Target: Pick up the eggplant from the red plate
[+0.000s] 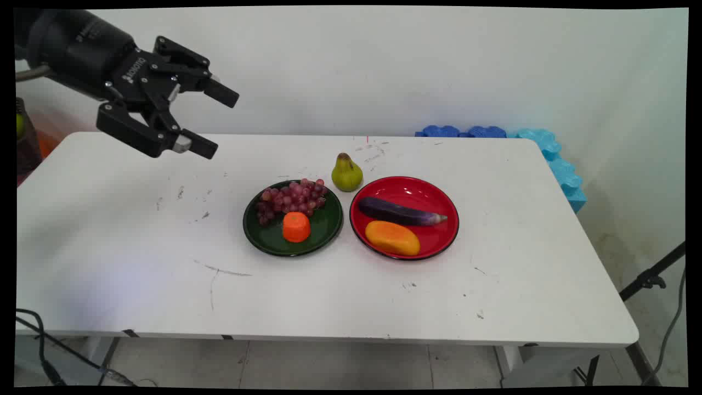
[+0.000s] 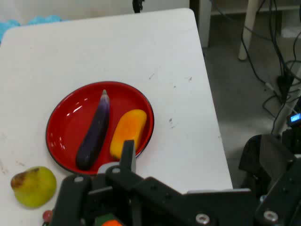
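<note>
Your landmark, the red plate (image 1: pixel 447 204), is sitting mid-counter (image 1: pixel 137 258), carrying an eggplant (image 1: pixel 400 212) and a mango (image 1: pixel 392 237). A green plate (image 1: pixel 329 225) with grapes (image 1: pixel 290 198) and an orange piece (image 1: pixel 296 226) is lying just left of it, a pear (image 1: pixel 346 173) behind. Your gripper (image 1: pixel 209 122) is hovering far left, spread wide, holding nothing.

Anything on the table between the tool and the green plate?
Nothing: in the main view, only bare, scuffed white table lies between the open black tool and the dark green round plate.
</note>
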Controlling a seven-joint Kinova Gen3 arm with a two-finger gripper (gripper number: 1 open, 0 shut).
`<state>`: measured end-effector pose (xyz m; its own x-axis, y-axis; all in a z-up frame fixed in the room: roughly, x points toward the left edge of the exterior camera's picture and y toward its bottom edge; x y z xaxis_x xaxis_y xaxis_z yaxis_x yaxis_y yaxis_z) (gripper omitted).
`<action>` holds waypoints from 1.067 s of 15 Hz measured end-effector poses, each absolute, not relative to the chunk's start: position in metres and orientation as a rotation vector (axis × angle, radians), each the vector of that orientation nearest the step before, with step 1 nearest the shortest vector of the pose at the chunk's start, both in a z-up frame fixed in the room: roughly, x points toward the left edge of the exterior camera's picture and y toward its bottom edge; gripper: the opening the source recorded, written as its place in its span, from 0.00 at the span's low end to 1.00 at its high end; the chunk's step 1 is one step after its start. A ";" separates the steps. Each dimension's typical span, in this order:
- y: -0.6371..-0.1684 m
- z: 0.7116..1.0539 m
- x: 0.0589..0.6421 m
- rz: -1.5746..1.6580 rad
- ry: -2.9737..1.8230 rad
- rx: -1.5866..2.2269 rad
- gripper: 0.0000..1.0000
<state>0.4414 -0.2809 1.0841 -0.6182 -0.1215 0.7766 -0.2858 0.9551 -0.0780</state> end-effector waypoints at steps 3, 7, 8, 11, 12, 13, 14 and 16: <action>-0.274 1.085 0.439 0.278 -2.232 0.289 1.00; -0.273 1.089 0.432 0.304 -2.220 0.294 1.00; -0.274 1.090 0.430 0.309 -2.218 0.295 1.00; -0.284 1.096 0.416 0.323 -2.213 0.308 1.00; -0.289 1.099 0.410 0.325 -2.213 0.316 1.00; -0.295 1.102 0.403 0.326 -2.214 0.326 1.00; -0.303 1.105 0.395 0.326 -2.213 0.338 1.00; -0.315 1.110 0.381 0.325 -2.214 0.352 1.00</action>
